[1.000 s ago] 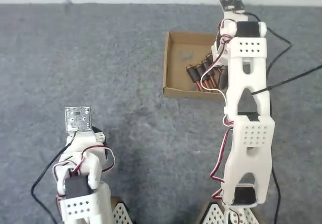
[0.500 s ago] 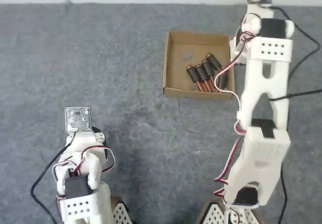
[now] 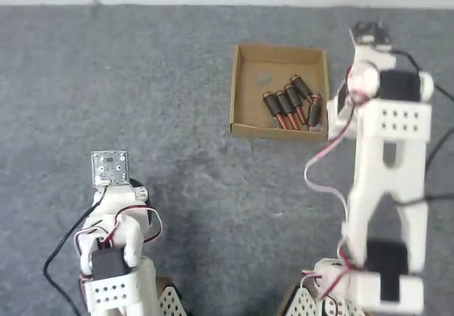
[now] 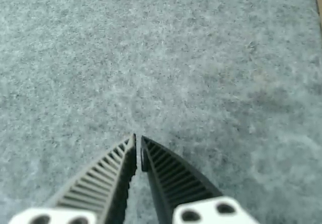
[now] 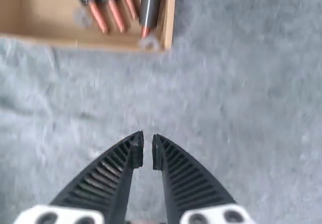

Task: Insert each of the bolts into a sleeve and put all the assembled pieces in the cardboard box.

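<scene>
The cardboard box (image 3: 245, 89) sits at the far middle of the grey mat. Several assembled pieces (image 3: 289, 105), dark sleeves with copper bolt ends, lie side by side in its near right part. In the right wrist view the box's near wall (image 5: 60, 39) and the pieces (image 5: 113, 5) lie ahead of my right gripper (image 5: 147, 139), which is shut with nothing in it over bare mat, just off the box's corner. My left gripper (image 4: 137, 139) is shut and empty, low over the mat at the near left.
The right arm (image 3: 386, 160) stands along the right side, next to the box. The left arm (image 3: 113, 252) is folded at the near left. Grey mat (image 3: 142, 82) covers the table; a pale strip runs along the far edge.
The right arm has drawn back from over the box toward the right and the near side, uncovering the pieces inside. The left arm has not moved.
</scene>
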Motion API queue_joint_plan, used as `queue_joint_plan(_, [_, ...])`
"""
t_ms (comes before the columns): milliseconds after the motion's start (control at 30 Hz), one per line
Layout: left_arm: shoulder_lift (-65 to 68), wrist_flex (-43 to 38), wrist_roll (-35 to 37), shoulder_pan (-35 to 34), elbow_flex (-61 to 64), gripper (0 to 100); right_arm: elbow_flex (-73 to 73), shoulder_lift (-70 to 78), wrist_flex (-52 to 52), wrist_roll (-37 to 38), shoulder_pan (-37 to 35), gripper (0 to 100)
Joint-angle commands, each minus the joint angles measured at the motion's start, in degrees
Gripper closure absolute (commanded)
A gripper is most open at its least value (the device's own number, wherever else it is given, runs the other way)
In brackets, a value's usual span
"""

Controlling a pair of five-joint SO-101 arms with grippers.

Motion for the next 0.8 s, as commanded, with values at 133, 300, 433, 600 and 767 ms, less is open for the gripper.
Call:
queue_joint_plan(133, [-1.14, 0.44, -0.35, -0.18, -0.57, 99, 28.04, -23.6, -12.18, -0.7, 0.92, 99.3])
queue_joint_plan(300, [-1.14, 0.44, -0.35, -0.26, -0.57, 99, 44.48, -36.44, -21.58, -0.35, 0.92, 99.3])
queue_joint_plan(433, [-1.14, 0.44, -0.35, -0.26, -0.57, 99, 54.59, -45.41, -26.15, -0.18, 0.84, 99.3])
queue_joint_plan(600, [-1.14, 0.44, -0.35, -0.26, -0.57, 99, 66.64, -53.85, -32.04, 2.99, 0.4, 99.3])
queue_joint_plan(767, [-1.14, 0.44, -0.35, -0.26, -0.57, 99, 79.91, -59.91, -38.81, 2.9, 0.4, 99.3])
